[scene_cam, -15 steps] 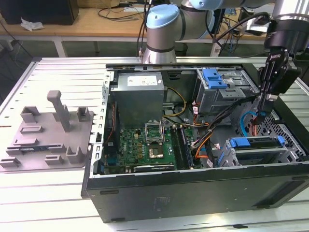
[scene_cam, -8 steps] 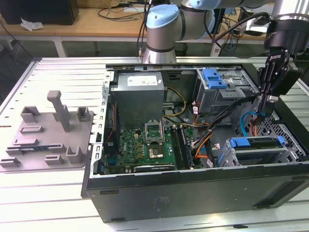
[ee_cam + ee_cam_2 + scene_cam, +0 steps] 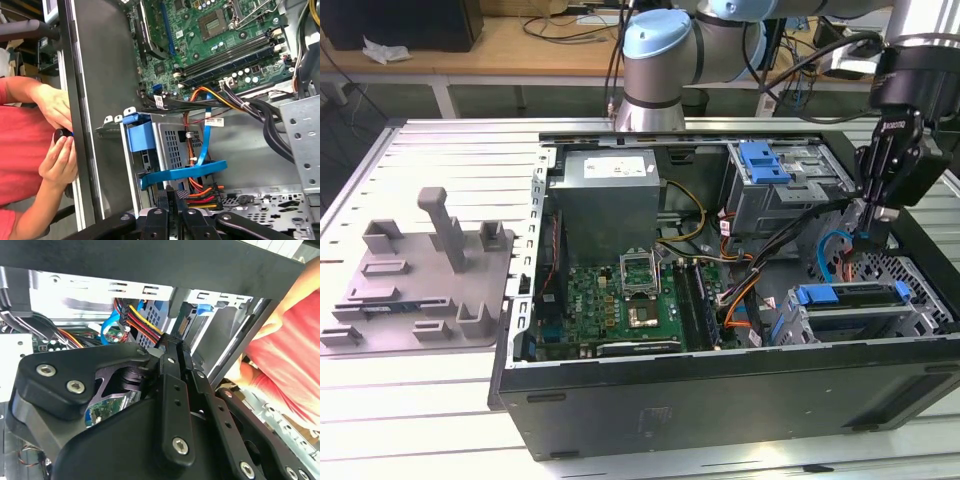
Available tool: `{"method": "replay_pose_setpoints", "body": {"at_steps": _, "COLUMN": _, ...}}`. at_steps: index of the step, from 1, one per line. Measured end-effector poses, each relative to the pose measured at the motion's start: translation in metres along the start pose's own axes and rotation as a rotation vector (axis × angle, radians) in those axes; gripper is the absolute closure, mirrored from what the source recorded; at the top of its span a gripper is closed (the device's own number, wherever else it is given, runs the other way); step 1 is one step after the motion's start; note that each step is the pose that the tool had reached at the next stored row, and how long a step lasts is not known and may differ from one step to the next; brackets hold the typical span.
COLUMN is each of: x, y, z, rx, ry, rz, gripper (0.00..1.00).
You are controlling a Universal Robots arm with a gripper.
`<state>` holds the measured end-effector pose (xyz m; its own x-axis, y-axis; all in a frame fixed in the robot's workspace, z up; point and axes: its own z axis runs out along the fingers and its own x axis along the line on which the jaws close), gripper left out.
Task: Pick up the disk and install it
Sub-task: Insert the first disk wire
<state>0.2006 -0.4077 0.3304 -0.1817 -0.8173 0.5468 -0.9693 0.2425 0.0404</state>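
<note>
Outwardly first: just outside the wall of the open computer case [image 3: 720,400] that stands nearest the drive cage, a person's hand [image 3: 57,155] pinches a small dark object. Just inside that wall, at the case corner toward the exterior view's right, the disk [image 3: 848,300] lies in its cage with the blue carrier edge uppermost. It looks seated rather than loose. Its long axis runs along that same wall, across the exterior view. The gripper [image 3: 865,232] hangs inside the case just beyond the disk, over the end of the carrier toward the exterior view's right. The disk therefore lies below it and toward the near wall. In the second wrist view the fingers [image 3: 172,375] are nearly closed, most likely on something thin that I can't make out. Their tips are close to a bundle of red, yellow and black cables [image 3: 202,192] beside the cage. Deeper in the case sits the motherboard [image 3: 620,295]. Against the far wall are the grey power-supply box [image 3: 610,200] and an upper bay with a small blue latch [image 3: 765,160].
</note>
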Motion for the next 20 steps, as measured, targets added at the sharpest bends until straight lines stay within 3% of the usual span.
{"method": "replay_pose_setpoints", "body": {"at_steps": 5, "x": 0.0074, "y": -0.0012, "z": 0.0009, "rx": -0.0019, "ry": -0.0248, "rz": -0.006, "gripper": 0.84}}
{"method": "replay_pose_setpoints", "body": {"at_steps": 6, "x": 0.0109, "y": -0.0018, "z": 0.0008, "rx": -0.0020, "ry": -0.0374, "rz": -0.008, "gripper": 0.84}}
{"method": "replay_pose_setpoints", "body": {"at_steps": 7, "x": 0.0129, "y": -0.0021, "z": 0.0007, "rx": -0.0021, "ry": -0.0442, "rz": -0.009, "gripper": 0.84}}
{"method": "replay_pose_setpoints", "body": {"at_steps": 9, "x": 0.0185, "y": -0.0031, "z": 0.0005, "rx": -0.0020, "ry": -0.0653, "rz": -0.011, "gripper": 0.84}}
{"method": "replay_pose_setpoints", "body": {"at_steps": 13, "x": 0.0244, "y": -0.0040, "z": 0.0008, "rx": -0.0040, "ry": -0.0960, "rz": -0.016, "gripper": 0.84}}
{"method": "replay_pose_setpoints", "body": {"at_steps": 15, "x": 0.0281, "y": -0.0044, "z": 0.0007, "rx": -0.0069, "ry": -0.1189, "rz": -0.021, "gripper": 0.84}}
{"method": "replay_pose_setpoints", "body": {"at_steps": 18, "x": 0.0307, "y": -0.0044, "z": 0.0002, "rx": -0.0087, "ry": -0.1404, "rz": -0.028, "gripper": 0.84}}
{"method": "replay_pose_setpoints", "body": {"at_steps": 20, "x": 0.0323, "y": -0.0041, "z": -0.0005, "rx": -0.0083, "ry": -0.1505, "rz": -0.033, "gripper": 0.84}}
